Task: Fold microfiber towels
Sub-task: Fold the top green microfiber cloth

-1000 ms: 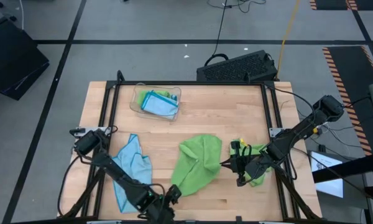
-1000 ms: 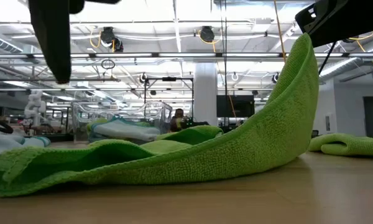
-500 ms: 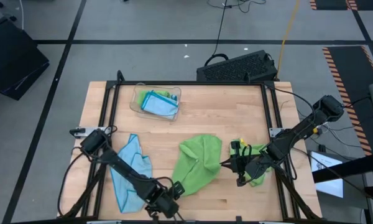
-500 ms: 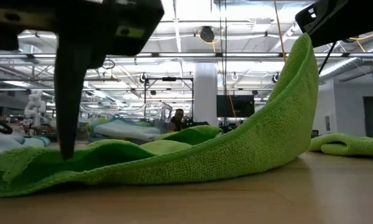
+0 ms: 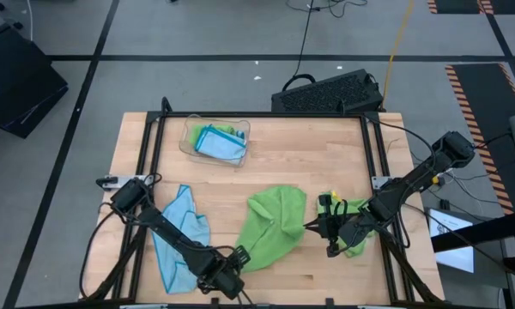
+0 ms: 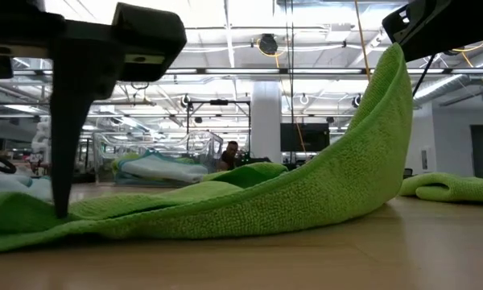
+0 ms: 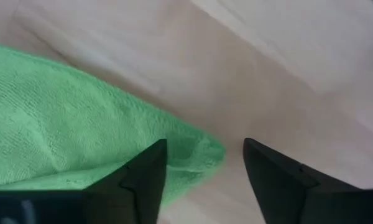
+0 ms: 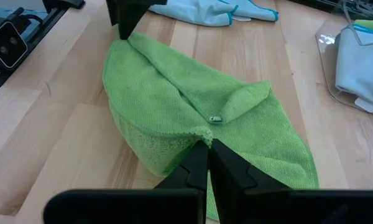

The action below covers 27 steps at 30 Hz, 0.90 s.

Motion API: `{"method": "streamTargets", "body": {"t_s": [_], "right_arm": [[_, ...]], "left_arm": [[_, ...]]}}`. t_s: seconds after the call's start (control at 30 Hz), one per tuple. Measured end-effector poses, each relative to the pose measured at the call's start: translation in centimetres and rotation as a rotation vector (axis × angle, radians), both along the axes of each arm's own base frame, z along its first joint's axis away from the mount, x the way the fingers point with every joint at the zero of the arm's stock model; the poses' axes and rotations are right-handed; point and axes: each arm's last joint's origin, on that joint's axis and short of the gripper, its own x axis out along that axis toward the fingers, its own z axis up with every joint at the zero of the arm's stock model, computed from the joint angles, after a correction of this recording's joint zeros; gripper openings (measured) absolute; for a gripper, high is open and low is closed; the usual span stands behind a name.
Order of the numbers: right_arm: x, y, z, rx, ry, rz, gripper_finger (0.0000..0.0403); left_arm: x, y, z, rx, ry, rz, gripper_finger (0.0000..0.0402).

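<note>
The left gripper (image 5: 233,268) stands at the near edge of the table (image 5: 326,146), its fingers (image 7: 143,177) apart and straddling the near corner of the lime green towel (image 5: 270,227), one tip pressing down on the cloth there. From that corner the towel runs long away from the left gripper, slanting toward the table's middle and the right arm, rumpled, with one flap folded over its top. The right gripper (image 5: 312,227) is clamped shut on the towel's edge on its own side and holds that edge raised off the wood, so the cloth slopes down from it toward the left gripper. Just behind the right gripper lies a second green towel (image 5: 354,230), bunched. Beside the left arm lies a light blue towel (image 5: 182,232), crumpled. Farthest off, a clear tray (image 5: 215,142) holds folded blue cloth.
</note>
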Motion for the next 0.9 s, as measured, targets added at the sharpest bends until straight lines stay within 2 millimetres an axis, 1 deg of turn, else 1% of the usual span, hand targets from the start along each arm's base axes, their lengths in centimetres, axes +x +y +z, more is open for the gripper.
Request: {"method": "streamTargets", "body": {"t_s": [0.13, 0.43, 0.53, 0.6, 0.7, 0.77, 0.83, 0.9], "right_arm": [[0.0, 0.0, 0.0, 0.000, 0.000, 0.000, 0.0004], [0.0, 0.0, 0.0, 0.000, 0.000, 0.000, 0.0004], [0.0, 0.0, 0.0, 0.000, 0.000, 0.000, 0.0004], [0.0, 0.0, 0.0, 0.000, 0.000, 0.000, 0.0004], [0.0, 0.0, 0.0, -0.004, -0.003, -0.005, 0.0004], [0.1, -0.1, 0.1, -0.022, -0.024, -0.031, 0.0004], [0.3, -0.1, 0.4, -0.051, -0.077, -0.069, 0.0004], [0.5, -0.1, 0.8, -0.095, -0.134, -0.088, 0.0004]], "left_arm": [[-0.2, 0.2, 0.0, 0.065, -0.010, -0.035, 0.0161], [-0.2, 0.2, 0.0, 0.071, -0.011, -0.056, 0.0044], [-0.3, 0.1, 0.0, 0.059, -0.010, -0.018, 0.0013], [-0.3, 0.0, 0.0, 0.044, -0.007, 0.036, 0.0008], [-0.4, 0.1, 0.0, 0.044, -0.011, 0.155, 0.0016], [-0.7, 0.2, 0.3, 0.063, -0.031, 0.235, 0.0018], [-1.0, 0.3, 1.2, 0.073, -0.077, 0.299, 0.0011], [-1.5, 0.4, 2.8, 0.079, -0.126, 0.342, 0.0006]]}}
